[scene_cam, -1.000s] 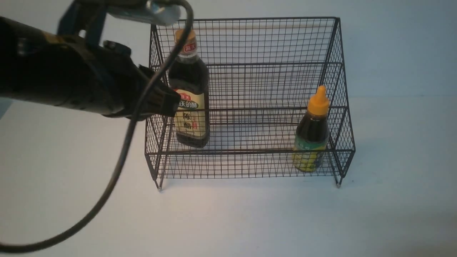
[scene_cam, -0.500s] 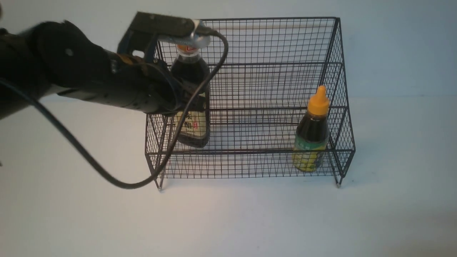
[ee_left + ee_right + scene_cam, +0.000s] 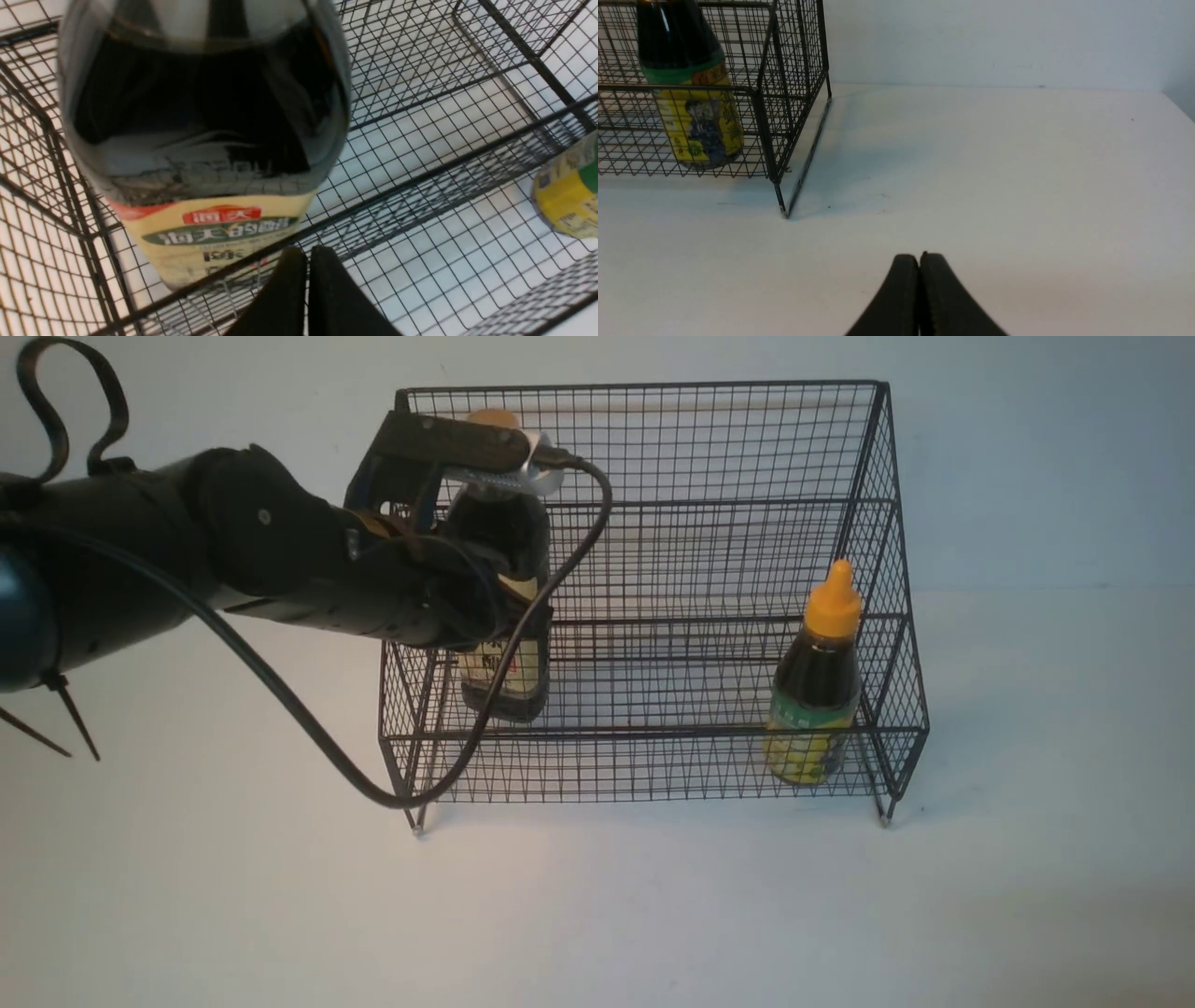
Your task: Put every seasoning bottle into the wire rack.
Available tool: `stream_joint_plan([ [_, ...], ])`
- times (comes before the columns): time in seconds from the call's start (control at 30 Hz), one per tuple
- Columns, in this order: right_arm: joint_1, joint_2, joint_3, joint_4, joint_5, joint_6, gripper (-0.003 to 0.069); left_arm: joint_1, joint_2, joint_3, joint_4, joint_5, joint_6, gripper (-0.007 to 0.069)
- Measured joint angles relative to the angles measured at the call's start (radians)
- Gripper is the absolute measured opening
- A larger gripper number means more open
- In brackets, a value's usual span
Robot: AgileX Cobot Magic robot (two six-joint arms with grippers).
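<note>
The wire rack (image 3: 709,448) is black mesh and stands on the white table. The tall seasoning bottle (image 3: 512,677), with dark liquid and a beige label, stands upright in the rack's left part. My left arm crosses in front of its middle. The left gripper (image 3: 306,249) is shut and empty, its tips just in front of the tall bottle's (image 3: 205,116) label above the rack's wires. The short bottle (image 3: 817,691) with an orange nozzle cap stands in the rack's right front corner. My right gripper (image 3: 919,255) is shut and empty, low over bare table beside the rack (image 3: 794,70).
A black cable (image 3: 308,737) hangs from the left arm and loops down in front of the rack's left front corner. The white tabletop (image 3: 653,915) spreads around the rack. The short bottle (image 3: 691,107) shows through the mesh in the right wrist view.
My left arm has swung right and towards the rack, now covering the tall bottle's middle; its cable has followed. Both bottles and the rack stay put.
</note>
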Motion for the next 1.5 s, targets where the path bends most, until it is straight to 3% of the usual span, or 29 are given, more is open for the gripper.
stream_joint_plan([
  [0.77,0.000,0.000,0.000,0.000,0.000,0.000,-0.0015,0.000,0.051,0.000,-0.027,-0.152,-0.003,-0.0005],
  [1.27,0.000,0.000,0.000,0.000,0.000,0.000,-0.0015,-0.002,0.051,0.000,-0.070,-0.028,0.000,-0.0005],
  [1.5,0.000,0.000,0.000,0.000,0.000,0.000,-0.0015,-0.038,0.051,0.000,-0.083,-0.062,0.049,-0.0005],
])
